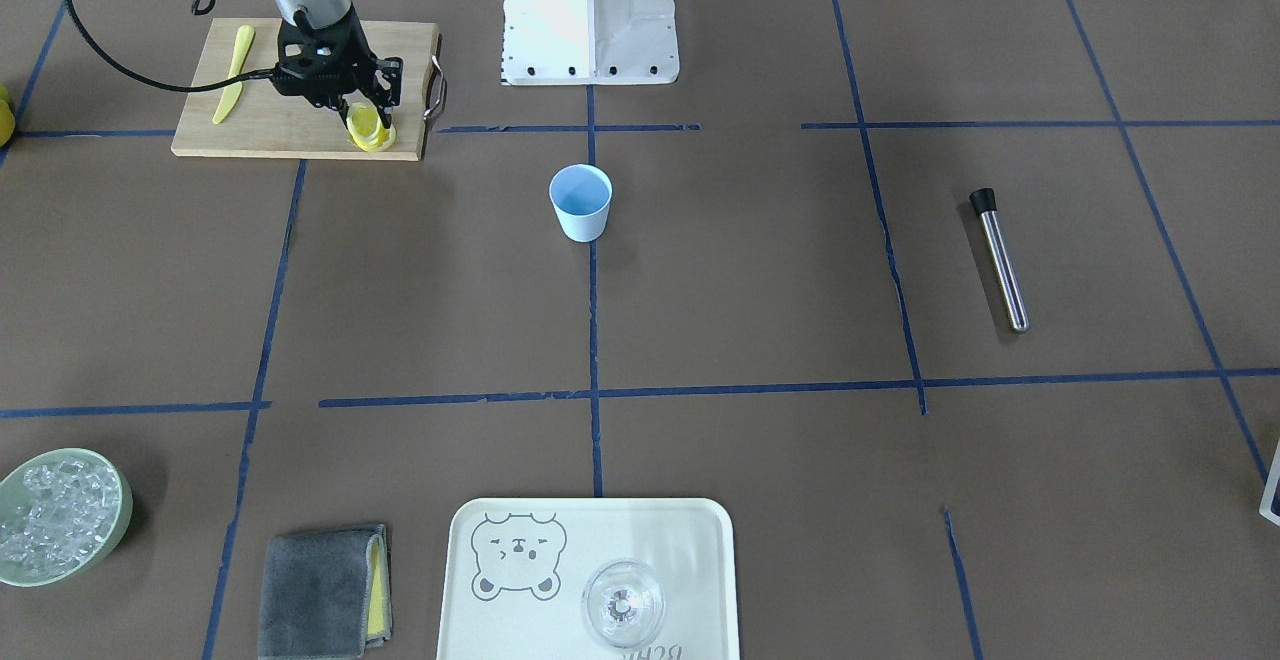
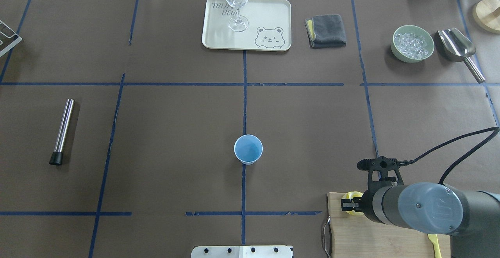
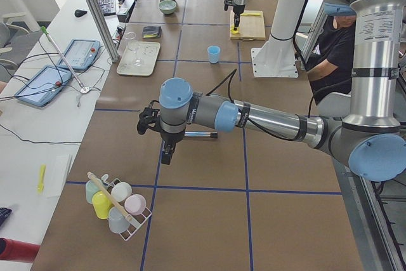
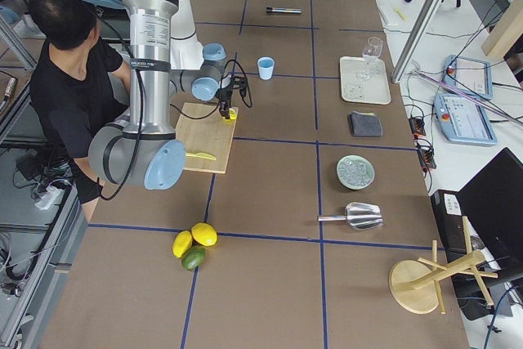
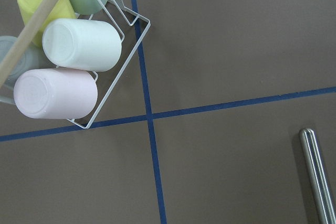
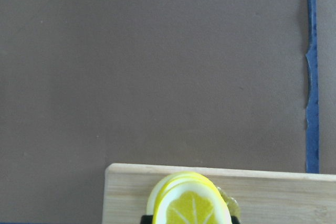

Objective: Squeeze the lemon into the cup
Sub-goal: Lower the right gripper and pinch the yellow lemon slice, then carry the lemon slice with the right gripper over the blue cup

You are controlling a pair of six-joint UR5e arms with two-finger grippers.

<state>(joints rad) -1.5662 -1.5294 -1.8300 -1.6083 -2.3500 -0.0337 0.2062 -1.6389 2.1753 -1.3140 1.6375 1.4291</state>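
Observation:
The lemon (image 1: pixel 361 121) is a yellow piece with a pale-rimmed cut face. It sits between the fingers of my right gripper (image 1: pixel 366 112) over the near corner of the wooden cutting board (image 1: pixel 290 100). The gripper is half open and still closing on it. In the right wrist view the cut face (image 6: pixel 192 208) fills the bottom edge. A thinner yellow slice (image 1: pixel 374 140) lies on the board just below. The light-blue cup (image 1: pixel 580 202) stands upright on the table's centre line, apart from the board; it also shows in the overhead view (image 2: pixel 248 149). My left gripper (image 3: pixel 166 152) hangs over the far table end; I cannot tell if it is open.
A yellow plastic knife (image 1: pixel 233 75) lies on the board. A steel rod (image 2: pixel 62 131) lies on the robot's left side. A tray (image 2: pixel 269 15) holds a clear glass (image 2: pixel 236 0); beside it are a grey cloth (image 2: pixel 325 30), a bowl of ice (image 2: pixel 413 43) and a scoop (image 2: pixel 459 49). A wire cup rack (image 5: pixel 79 56) is below the left wrist.

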